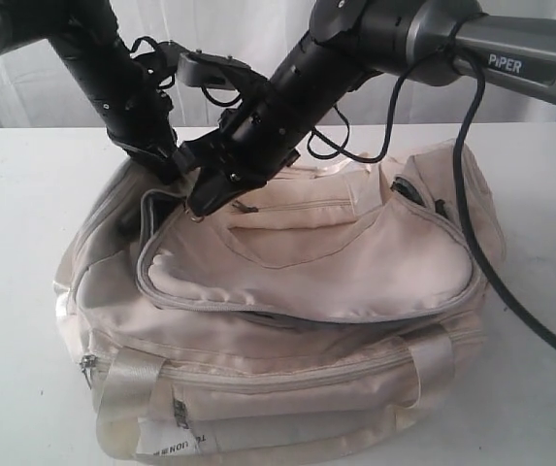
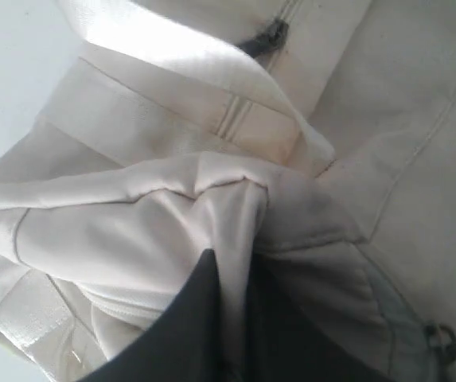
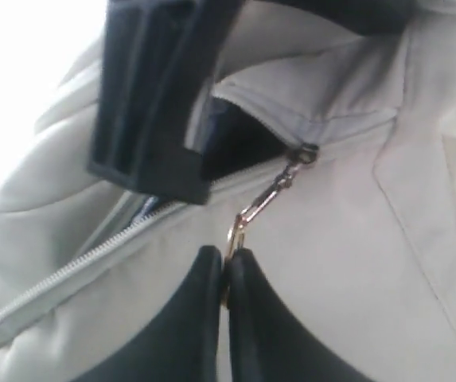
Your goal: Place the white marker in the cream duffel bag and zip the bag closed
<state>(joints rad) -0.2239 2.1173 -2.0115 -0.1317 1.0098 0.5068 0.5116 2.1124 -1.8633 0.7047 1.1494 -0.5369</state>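
Exterior view: the cream duffel bag [image 1: 307,267] is sitting on the white tabletop [image 1: 25,243], its long side facing the camera and its top flap [image 1: 375,272] lying loosely over the body. A dark gap [image 1: 287,317] is showing under the flap's front edge. A satin handle [image 1: 127,388] and a paper tag [image 1: 166,445] are hanging at the front. Both arms are meeting over the bag's rear left corner. The right end effector [image 1: 200,206] is reaching across the middle to the left end of the flap, with a black cable [image 1: 472,194] trailing from its arm. The left end effector [image 1: 168,158] is pressing into the bag just behind it.

Left wrist view: the left end effector [image 2: 234,274] is clenching a bunched fold of the bag's cream fabric [image 2: 164,207] between its dark fingers [image 2: 188,326] (cloth is filling the whole gap between them).

Right wrist view: the right end effector [image 3: 226,259] is pinching the gold ring of the zipper pull [image 3: 271,191], its fingertips pressing together on the metal. The grey zipper [image 3: 76,267] is running away from the pull, and a dark opening [image 3: 239,135] is gaping just beside the slider.
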